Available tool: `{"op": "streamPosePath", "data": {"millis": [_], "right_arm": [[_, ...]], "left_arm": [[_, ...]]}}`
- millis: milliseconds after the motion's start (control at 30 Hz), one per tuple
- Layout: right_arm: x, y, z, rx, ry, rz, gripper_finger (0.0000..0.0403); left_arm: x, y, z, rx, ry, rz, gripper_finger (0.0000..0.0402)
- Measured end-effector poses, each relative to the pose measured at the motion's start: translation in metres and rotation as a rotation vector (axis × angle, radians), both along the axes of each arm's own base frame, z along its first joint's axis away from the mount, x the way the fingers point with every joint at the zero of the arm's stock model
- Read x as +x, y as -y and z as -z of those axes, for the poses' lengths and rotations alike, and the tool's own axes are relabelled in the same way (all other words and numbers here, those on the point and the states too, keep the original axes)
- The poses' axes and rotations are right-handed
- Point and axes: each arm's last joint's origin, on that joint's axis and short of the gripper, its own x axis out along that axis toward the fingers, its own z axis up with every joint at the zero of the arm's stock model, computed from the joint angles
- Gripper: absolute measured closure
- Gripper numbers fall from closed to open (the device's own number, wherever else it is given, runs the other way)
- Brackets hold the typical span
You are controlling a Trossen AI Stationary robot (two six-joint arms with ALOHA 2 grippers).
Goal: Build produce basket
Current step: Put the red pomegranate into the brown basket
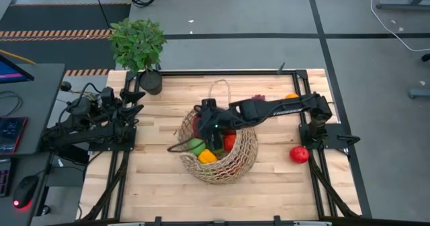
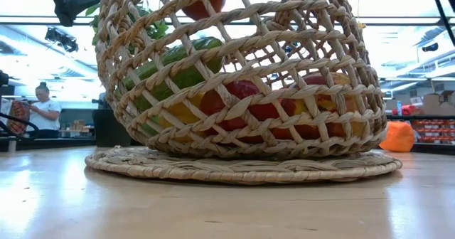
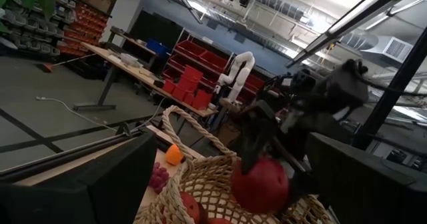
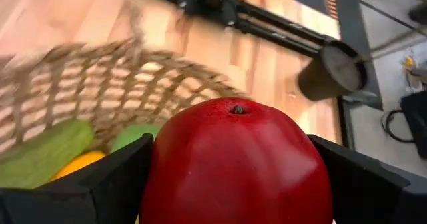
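The tan wicker basket (image 1: 218,148) stands mid-table and leans a little on its flat woven base (image 2: 242,164). It holds a cucumber (image 4: 40,154), a green fruit (image 4: 133,137), a yellow pepper (image 1: 207,157) and red fruit (image 2: 242,100). My right gripper (image 1: 203,122) is over the basket's left side, shut on a red apple (image 4: 237,164). The apple also shows in the left wrist view (image 3: 260,184) and high behind the weave in the low view (image 2: 199,1). My left gripper (image 1: 138,108) waits open at the table's left edge. My right gripper pinches the red apple by its two opposite sides (image 4: 160,177) between its two fingers (image 4: 100,184). The apple's stem end (image 4: 237,109) is turned sideways to the wrist. The fingers slant down from the table's right. The apple is lifted clear of the produce below.
A second red apple (image 1: 299,154) lies on the table at the right. An orange (image 1: 291,96) and purple grapes (image 1: 257,98) lie at the far right. A potted plant (image 1: 138,44) in a black pot (image 1: 151,81) stands at the far left corner.
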Motion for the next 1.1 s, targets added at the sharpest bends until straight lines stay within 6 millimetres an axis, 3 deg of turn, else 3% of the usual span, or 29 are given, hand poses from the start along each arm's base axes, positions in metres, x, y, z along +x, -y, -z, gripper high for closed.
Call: {"op": "streamPosePath", "data": {"millis": [333,467,800,1000,1100], "right_arm": [[0.001,-0.006,0.006,-0.107,-0.04,-0.048,0.0023],[0.0,-0.016,-0.001,-0.272,-0.016,-0.064,0.0023],[0.006,-0.044,-0.044,-0.811,0.18,-0.02,0.0023],[0.006,-0.047,-0.048,-0.846,0.187,-0.001,0.0023],[0.006,-0.046,-0.048,-0.748,0.238,0.069,0.0023]], "left_arm": [[0.0,0.0,0.0,-0.001,-0.001,0.0,0.0012],[0.0,0.0,0.0,-0.001,-0.001,0.0,0.0012],[0.0,0.0,0.0,0.0,-0.001,0.0,0.0012],[0.0,0.0,0.0,0.0,0.0,0.0,0.0012],[0.0,0.0,0.0,0.0,0.0,0.0,0.0012]]}}
